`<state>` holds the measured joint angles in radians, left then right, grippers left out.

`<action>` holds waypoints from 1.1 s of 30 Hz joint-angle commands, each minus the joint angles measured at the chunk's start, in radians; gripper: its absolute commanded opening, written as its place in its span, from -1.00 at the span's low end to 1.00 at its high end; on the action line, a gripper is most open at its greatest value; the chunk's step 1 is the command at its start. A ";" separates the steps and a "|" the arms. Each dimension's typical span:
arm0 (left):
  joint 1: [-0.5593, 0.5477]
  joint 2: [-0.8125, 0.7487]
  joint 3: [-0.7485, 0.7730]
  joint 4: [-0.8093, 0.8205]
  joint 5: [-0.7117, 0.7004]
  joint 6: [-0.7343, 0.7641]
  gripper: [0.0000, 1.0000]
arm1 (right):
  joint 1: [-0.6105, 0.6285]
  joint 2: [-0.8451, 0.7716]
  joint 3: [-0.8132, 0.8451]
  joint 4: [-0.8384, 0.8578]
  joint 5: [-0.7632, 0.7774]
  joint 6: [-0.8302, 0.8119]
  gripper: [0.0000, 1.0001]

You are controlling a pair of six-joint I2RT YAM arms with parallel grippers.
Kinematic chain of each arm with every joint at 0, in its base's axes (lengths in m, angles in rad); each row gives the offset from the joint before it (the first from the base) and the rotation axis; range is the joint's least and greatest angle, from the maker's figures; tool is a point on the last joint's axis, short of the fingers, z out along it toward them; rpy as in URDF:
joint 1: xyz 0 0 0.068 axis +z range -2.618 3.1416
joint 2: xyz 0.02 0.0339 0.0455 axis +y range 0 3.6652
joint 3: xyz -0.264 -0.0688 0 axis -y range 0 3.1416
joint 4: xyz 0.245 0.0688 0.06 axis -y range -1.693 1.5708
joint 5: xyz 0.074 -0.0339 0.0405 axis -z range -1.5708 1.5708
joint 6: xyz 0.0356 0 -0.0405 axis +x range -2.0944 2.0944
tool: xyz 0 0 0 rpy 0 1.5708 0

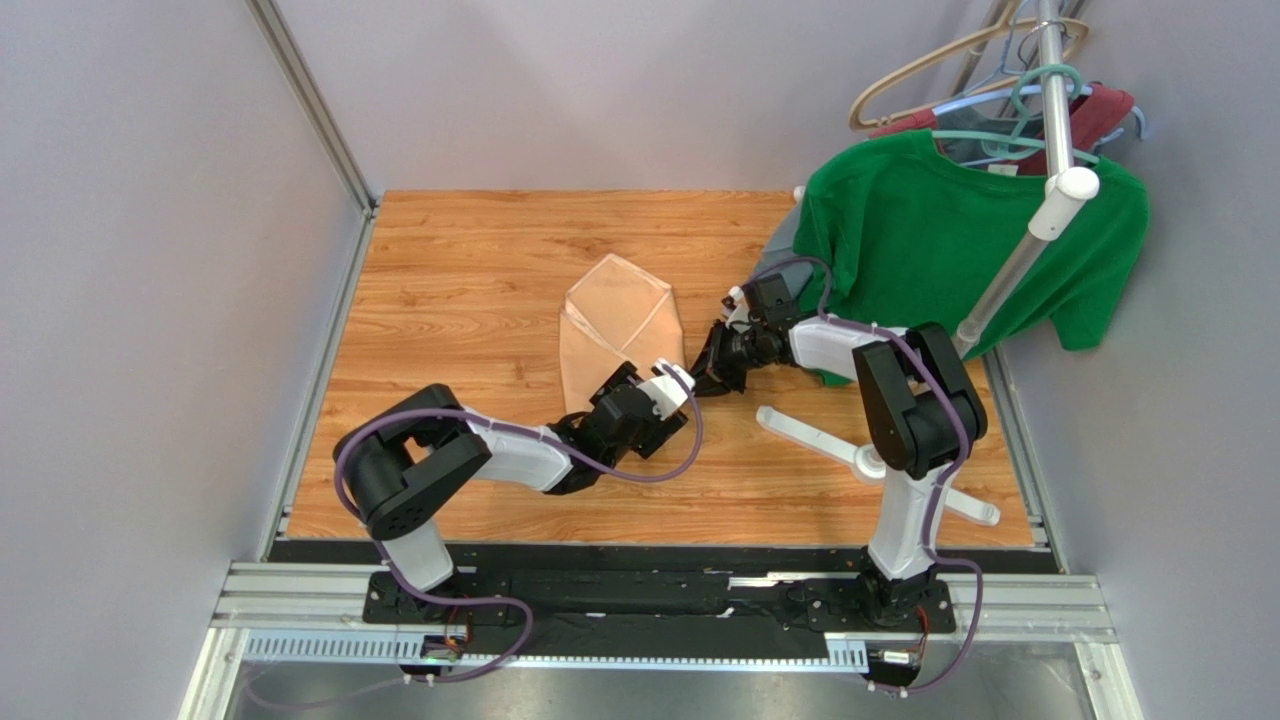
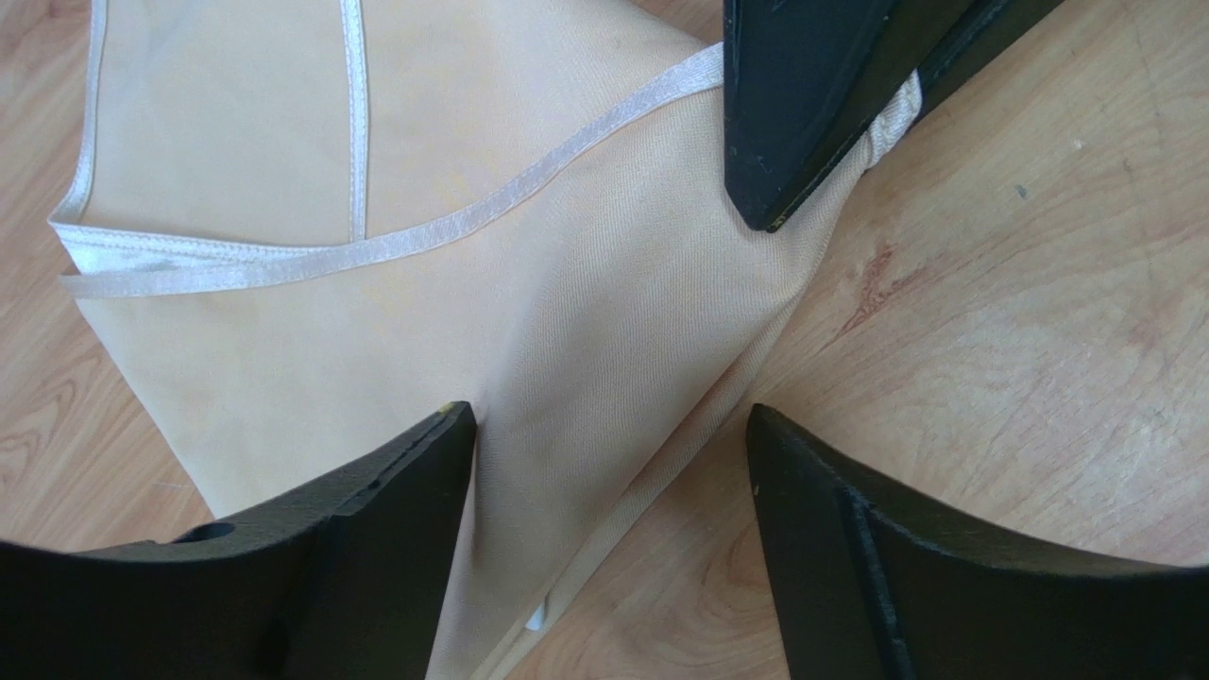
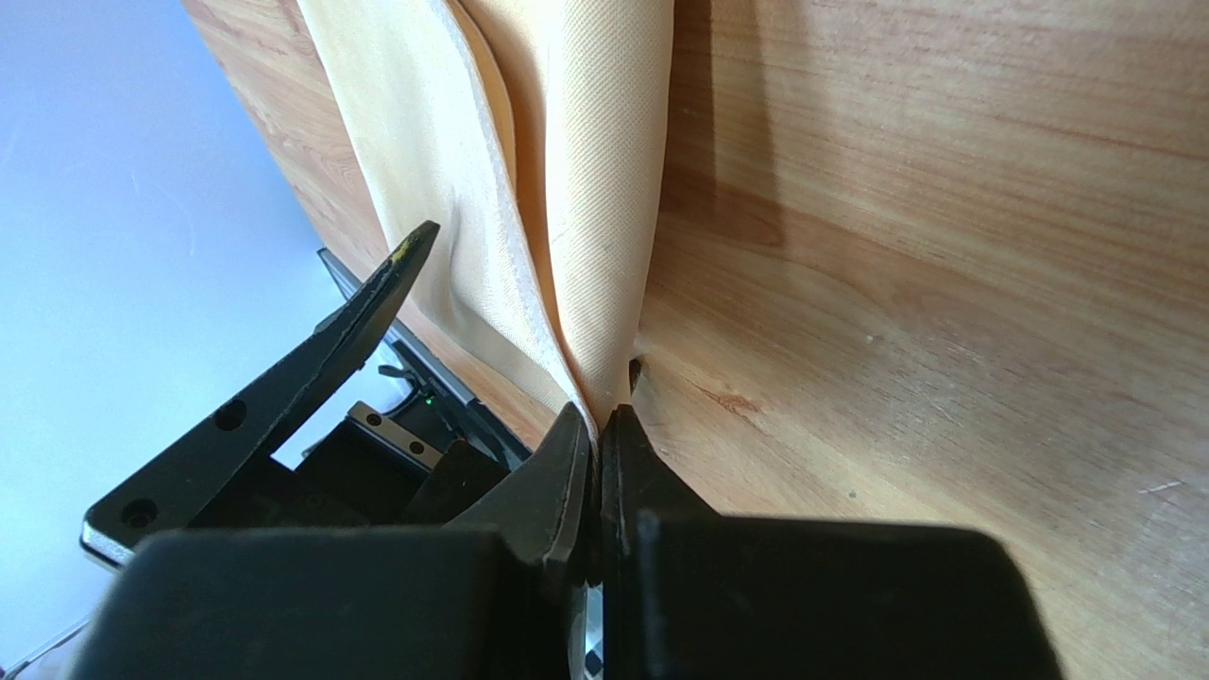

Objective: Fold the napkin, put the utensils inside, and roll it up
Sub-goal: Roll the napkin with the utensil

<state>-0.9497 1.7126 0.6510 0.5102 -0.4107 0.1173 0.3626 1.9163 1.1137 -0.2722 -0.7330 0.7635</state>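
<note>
Item: napkin (image 1: pixel 616 323), part-folded, mid-table; my right gripper (image 3: pixel 603 418) clenched on its near-right edge to hold the fold taut, my left gripper (image 2: pixel 610 425) released, jaws astride the near corner, ready to grasp

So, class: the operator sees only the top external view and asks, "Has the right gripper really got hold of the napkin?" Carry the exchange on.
Observer: Yes. Its wrist view shows the right gripper shut on an edge of the napkin, low against the table.
Operator: And the left gripper?
Observer: The left gripper is open, with a finger on either side of the napkin's narrow end.
Operator: Is the cloth folded there?
Observer: Yes. The left wrist view shows white hems crossing on top, so layers overlap.
</note>
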 commanded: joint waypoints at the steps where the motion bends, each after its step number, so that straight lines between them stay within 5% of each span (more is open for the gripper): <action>1: -0.006 0.031 0.016 -0.022 -0.030 0.015 0.41 | -0.013 0.020 0.037 0.016 -0.049 0.025 -1.00; 12: -0.011 0.036 0.007 -0.021 0.021 0.024 -0.37 | -0.022 0.021 0.034 0.024 -0.049 0.028 -0.99; 18: -0.011 0.065 0.032 -0.053 0.076 0.021 -0.98 | -0.024 0.015 0.026 0.048 -0.051 0.037 -0.87; 20: -0.011 0.068 0.033 -0.059 0.095 0.019 -1.00 | -0.025 0.010 0.023 0.054 -0.051 0.033 -0.81; 26: -0.004 0.053 0.070 -0.179 0.199 -0.004 -1.00 | -0.059 -0.059 -0.026 0.085 -0.037 0.014 -0.06; 33: 0.061 0.032 0.096 -0.304 0.404 -0.076 -1.00 | -0.119 -0.204 -0.153 0.090 0.062 -0.044 0.22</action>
<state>-0.9245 1.7405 0.7406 0.4099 -0.2134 0.1177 0.2726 1.8145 1.0077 -0.2195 -0.7338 0.7582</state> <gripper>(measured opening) 0.011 0.582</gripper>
